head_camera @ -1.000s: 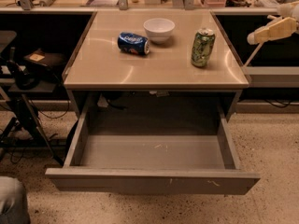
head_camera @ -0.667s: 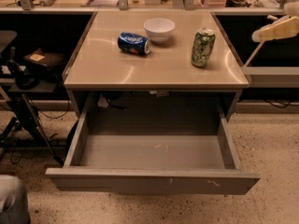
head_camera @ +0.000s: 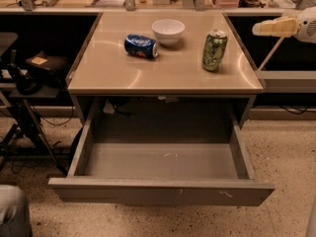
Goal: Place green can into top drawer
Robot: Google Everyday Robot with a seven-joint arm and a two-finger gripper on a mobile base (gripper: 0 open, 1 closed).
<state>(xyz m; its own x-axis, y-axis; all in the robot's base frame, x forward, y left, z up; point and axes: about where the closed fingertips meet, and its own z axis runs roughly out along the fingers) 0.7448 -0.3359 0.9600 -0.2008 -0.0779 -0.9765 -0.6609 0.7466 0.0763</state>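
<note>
The green can [head_camera: 214, 50] stands straight up on the table's [head_camera: 148, 75] right side, w/ the gripper [head_camera: 262, 28] off to its right & a bit higher, not touching (can't tell if open or closed), top drawer [head_camera: 163, 193] open below.

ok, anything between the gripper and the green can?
Nothing. In the camera view, the gripper hangs just beyond the table's right edge, and only bare tabletop separates it from the upright green can.
</note>
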